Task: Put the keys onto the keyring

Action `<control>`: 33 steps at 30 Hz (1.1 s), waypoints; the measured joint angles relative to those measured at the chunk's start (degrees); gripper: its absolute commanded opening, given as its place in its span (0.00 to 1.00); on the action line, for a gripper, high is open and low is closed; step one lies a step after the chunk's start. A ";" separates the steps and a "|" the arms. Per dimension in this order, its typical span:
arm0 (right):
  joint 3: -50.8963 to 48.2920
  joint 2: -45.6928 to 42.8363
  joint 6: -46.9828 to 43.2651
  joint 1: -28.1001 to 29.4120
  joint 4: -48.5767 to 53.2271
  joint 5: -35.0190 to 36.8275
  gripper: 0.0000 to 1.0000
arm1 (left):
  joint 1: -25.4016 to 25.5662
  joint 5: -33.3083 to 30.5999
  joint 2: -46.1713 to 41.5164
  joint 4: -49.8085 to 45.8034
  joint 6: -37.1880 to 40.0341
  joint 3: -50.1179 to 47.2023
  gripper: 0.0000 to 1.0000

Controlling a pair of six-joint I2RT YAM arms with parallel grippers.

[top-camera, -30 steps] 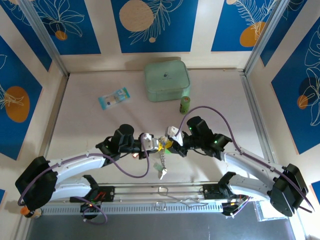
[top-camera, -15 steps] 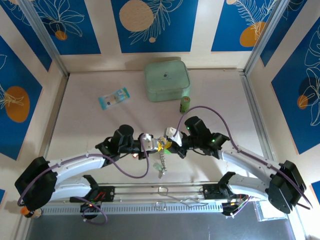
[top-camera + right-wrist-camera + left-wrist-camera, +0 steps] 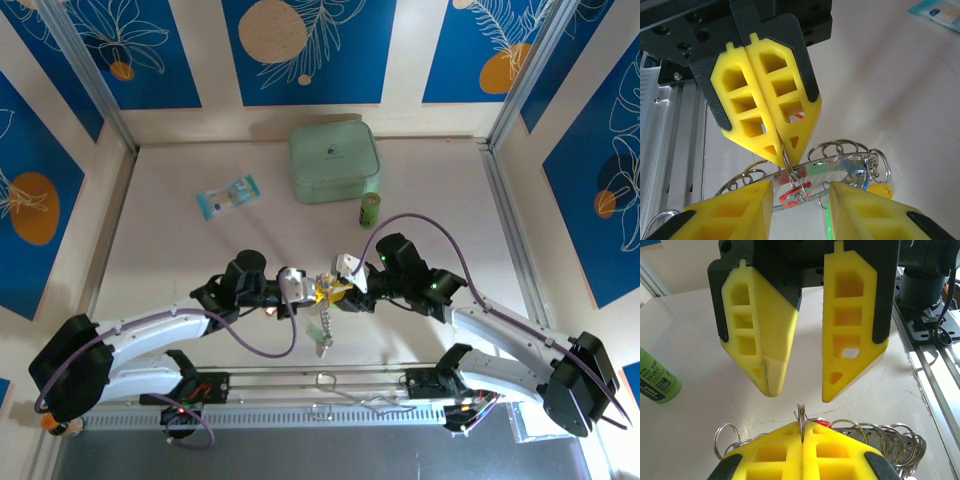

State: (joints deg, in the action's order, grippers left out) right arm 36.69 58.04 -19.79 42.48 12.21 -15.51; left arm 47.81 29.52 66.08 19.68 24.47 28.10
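The keyring (image 3: 840, 167) is a silvery band carrying several small split rings, and it hangs between the two grippers above the table. My left gripper (image 3: 802, 426) is shut on one small split ring of it, which stands up between the fingertips. Seen from the right wrist, the left gripper (image 3: 782, 155) pinches that ring from above. My right gripper (image 3: 800, 189) is open, its fingers on either side of the ring cluster without touching it. Keys hang from the ring: a red-headed one (image 3: 795, 194) and a yellow-headed one (image 3: 881, 190). From above, the bunch (image 3: 322, 325) dangles below both grippers.
A mint-green square case (image 3: 334, 162) sits at the back, with a green bottle (image 3: 370, 208) just in front of it. A blue-and-white packet (image 3: 227, 196) lies at the back left. A metal rail (image 3: 330, 380) runs along the near edge.
My right gripper was shut at the ring cluster and has now opened. The left gripper keeps its hold and has hardly moved.
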 measured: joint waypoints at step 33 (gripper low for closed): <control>10.45 7.96 -8.37 2.99 12.07 2.97 0.00 | 0.07 -2.97 -1.09 -10.10 6.14 4.20 0.15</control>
State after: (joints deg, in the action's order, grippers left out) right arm 47.13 66.00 -28.16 45.47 24.27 -12.53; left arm 47.88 26.55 64.99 9.58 30.61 32.29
